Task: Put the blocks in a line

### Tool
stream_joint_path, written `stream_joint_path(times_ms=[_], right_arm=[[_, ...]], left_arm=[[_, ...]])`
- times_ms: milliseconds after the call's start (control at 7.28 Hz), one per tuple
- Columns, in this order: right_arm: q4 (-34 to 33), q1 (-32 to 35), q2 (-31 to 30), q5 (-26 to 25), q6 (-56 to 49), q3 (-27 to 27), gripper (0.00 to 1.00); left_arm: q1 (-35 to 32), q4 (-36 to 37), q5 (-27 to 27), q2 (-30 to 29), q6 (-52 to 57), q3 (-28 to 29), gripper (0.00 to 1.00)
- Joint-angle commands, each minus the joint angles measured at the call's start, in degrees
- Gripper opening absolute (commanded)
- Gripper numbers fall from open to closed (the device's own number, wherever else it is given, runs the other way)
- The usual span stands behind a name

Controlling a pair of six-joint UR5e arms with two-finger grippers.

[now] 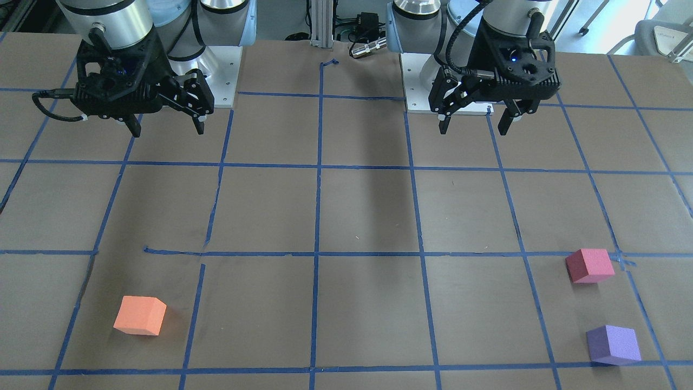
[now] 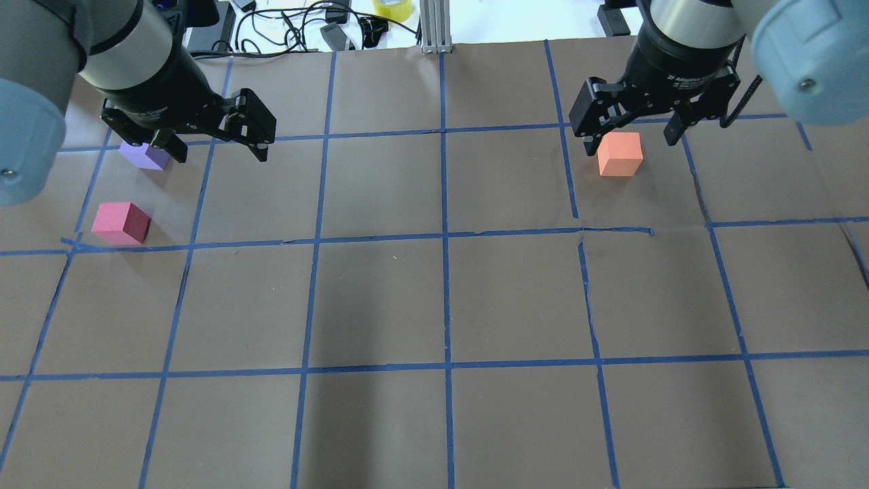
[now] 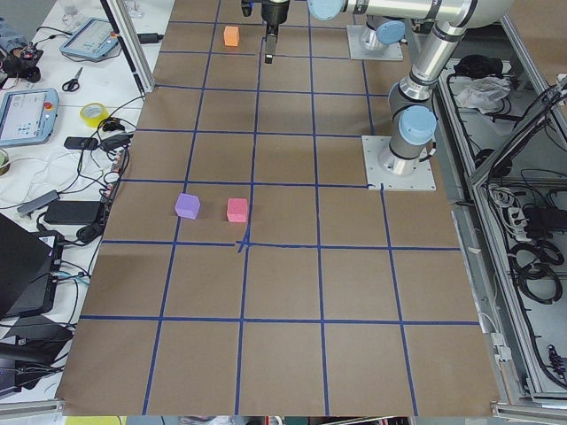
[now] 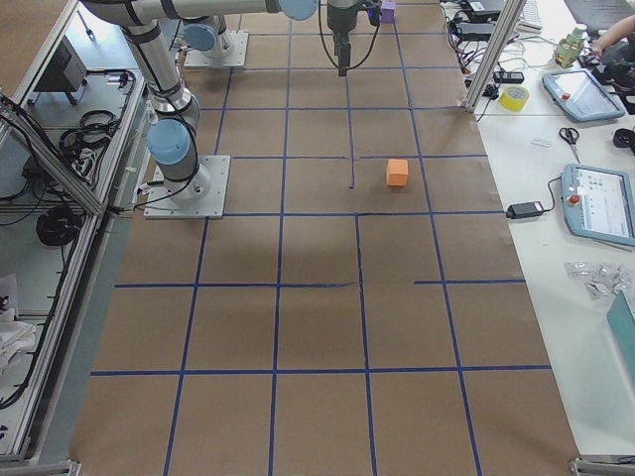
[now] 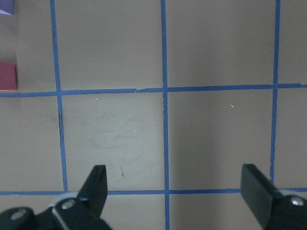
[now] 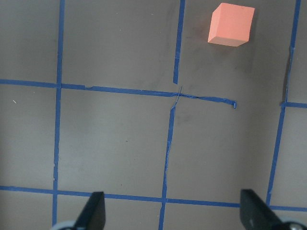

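The orange block [image 2: 620,154] sits on the table's far right and shows at the top of the right wrist view [image 6: 230,25]. The pinkish-red block [image 2: 121,223] and the purple block [image 2: 144,155] sit close together at the far left; only their edges show in the left wrist view, red [image 5: 7,75] and purple [image 5: 5,5]. My left gripper [image 2: 218,153] hangs open and empty above the table, right of the purple block. My right gripper [image 2: 631,141] hangs open and empty, high above the table near the orange block. In the front view all three blocks [image 1: 139,315] [image 1: 589,265] [image 1: 613,344] lie apart from both grippers.
The table is brown paper with a grid of blue tape lines [image 2: 445,234]. Cables, a tape roll [image 2: 393,8] and an aluminium post [image 2: 434,27] lie beyond the far edge. The arm bases [image 1: 222,70] stand at the robot's side.
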Motion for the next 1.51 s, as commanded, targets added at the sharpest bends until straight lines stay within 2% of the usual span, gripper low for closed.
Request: stream_joint_path(times_ms=[0, 1374], right_arm=[[-0.18, 0.02, -0.03, 0.00, -0.08, 0.00, 1.00], [-0.10, -0.07, -0.30, -0.35, 0.01, 0.00, 1.00]], left_arm=[[0.00, 0.00, 0.00, 0.09, 0.00, -0.01, 1.00], [0.00, 0.00, 0.00, 0.26, 0.00, -0.10, 1.00]])
